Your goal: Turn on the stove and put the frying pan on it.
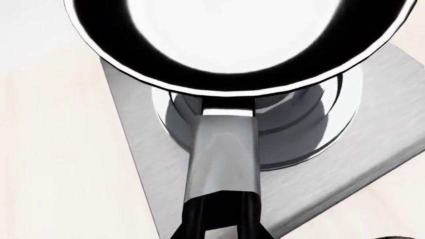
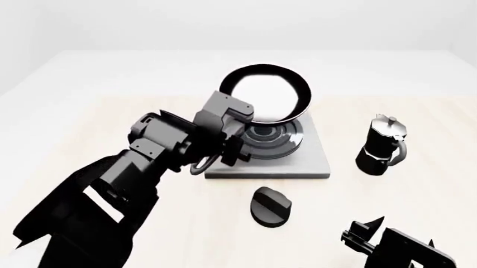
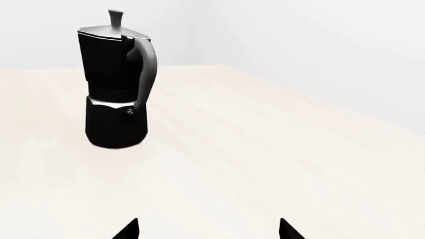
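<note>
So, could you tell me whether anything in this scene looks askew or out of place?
Only the frying pan: the left gripper holds it by the handle, tilted, over the stove's far edge, off-centre from the burner. The moka pot stands upright; nothing looks spilled or damaged.

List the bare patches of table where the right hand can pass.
Bare: between the stove plate and the moka pot; beyond the pot toward the far edge; between the knob and the right gripper. Crowded: over the burner, with the frying pan and left gripper.
</note>
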{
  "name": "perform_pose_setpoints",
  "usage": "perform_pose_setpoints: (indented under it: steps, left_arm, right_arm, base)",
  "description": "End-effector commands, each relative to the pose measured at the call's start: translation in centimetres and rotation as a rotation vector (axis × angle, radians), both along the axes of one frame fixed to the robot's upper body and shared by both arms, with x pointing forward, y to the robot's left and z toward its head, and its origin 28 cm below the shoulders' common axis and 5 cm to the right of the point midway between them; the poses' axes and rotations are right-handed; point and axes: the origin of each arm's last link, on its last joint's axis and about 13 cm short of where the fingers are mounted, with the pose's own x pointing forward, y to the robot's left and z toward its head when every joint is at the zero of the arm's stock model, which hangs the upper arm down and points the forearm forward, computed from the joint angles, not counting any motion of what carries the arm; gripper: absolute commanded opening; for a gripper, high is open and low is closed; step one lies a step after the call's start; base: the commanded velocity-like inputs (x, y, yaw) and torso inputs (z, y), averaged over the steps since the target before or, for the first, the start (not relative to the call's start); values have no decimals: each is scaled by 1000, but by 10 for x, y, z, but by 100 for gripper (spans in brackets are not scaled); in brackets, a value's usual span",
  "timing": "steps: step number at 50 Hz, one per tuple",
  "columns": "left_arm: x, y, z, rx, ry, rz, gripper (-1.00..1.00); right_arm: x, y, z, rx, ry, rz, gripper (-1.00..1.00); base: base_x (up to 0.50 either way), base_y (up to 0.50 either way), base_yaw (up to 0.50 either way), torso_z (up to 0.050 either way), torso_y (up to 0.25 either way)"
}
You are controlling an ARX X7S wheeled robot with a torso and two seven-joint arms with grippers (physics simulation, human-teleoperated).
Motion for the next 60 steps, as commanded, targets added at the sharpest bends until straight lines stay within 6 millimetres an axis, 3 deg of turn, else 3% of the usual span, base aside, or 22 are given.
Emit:
perform_pose_setpoints:
  steps: [1, 13, 27, 60]
  left_arm:
    - [1, -4, 10, 9, -50, -14, -100]
    - [-13, -1, 16, -8, -65, -54, -100]
    - [-19, 8, -1, 22, -45, -42, -100]
    - [-9, 5, -28, 46, -31, -8, -100]
  right_arm:
    - [0, 0, 0, 0, 1, 0, 100]
    - [0, 0, 0, 4, 1, -3, 100]
    - [-1, -1, -1, 9, 1, -7, 100]
    - [0, -1, -1, 11, -3, -2, 100]
  base:
    - [0, 0, 0, 0, 0]
    - [0, 0, 0, 0, 1]
    - [0, 0, 0, 1, 1]
    - [0, 0, 0, 1, 2]
